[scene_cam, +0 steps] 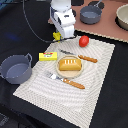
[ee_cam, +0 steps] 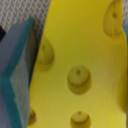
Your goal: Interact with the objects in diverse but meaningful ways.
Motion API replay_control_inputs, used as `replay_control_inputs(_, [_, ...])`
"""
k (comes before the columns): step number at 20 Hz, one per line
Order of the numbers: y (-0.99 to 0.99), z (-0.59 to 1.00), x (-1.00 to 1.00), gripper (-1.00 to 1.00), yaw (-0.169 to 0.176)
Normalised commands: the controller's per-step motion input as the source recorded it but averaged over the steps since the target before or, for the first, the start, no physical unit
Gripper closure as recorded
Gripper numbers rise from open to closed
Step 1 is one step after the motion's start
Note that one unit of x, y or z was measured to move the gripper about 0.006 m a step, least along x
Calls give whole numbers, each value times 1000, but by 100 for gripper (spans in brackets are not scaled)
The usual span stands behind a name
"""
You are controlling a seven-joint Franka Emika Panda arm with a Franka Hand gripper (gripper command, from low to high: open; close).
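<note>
The yellow cheese wedge [ee_cam: 80, 60] with round holes fills the wrist view. A grey-teal finger pad [ee_cam: 17, 80] presses against its side, and my gripper [ee_cam: 72, 75] is shut on it. In the exterior view my gripper [scene_cam: 59, 35] holds the cheese wedge [scene_cam: 56, 36] just above the far edge of the striped placemat [scene_cam: 95, 85]. The red tomato [scene_cam: 84, 41] lies to the exterior view's right of it. The yellow butter block [scene_cam: 48, 56] and the bread loaf [scene_cam: 69, 63], which sits on a small plate [scene_cam: 70, 73], lie nearer. Two grey-blue pots [scene_cam: 16, 68] [scene_cam: 90, 14] stand apart.
A knife [scene_cam: 80, 56] and a fork [scene_cam: 66, 80] with wooden handles lie on the placemat beside the plate. A pale bowl [scene_cam: 123, 17] stands on the brown board [scene_cam: 107, 31] at the back, at the exterior view's right. A black cable [scene_cam: 35, 30] hangs near the arm.
</note>
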Motion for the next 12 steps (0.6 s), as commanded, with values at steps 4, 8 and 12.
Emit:
replay_control_inputs(4, [196, 1000, 0, 100, 101])
replay_control_inputs(8, [35, 1000, 91, 100, 94])
replay_control_inputs(12, [113, 996, 373, 100, 60])
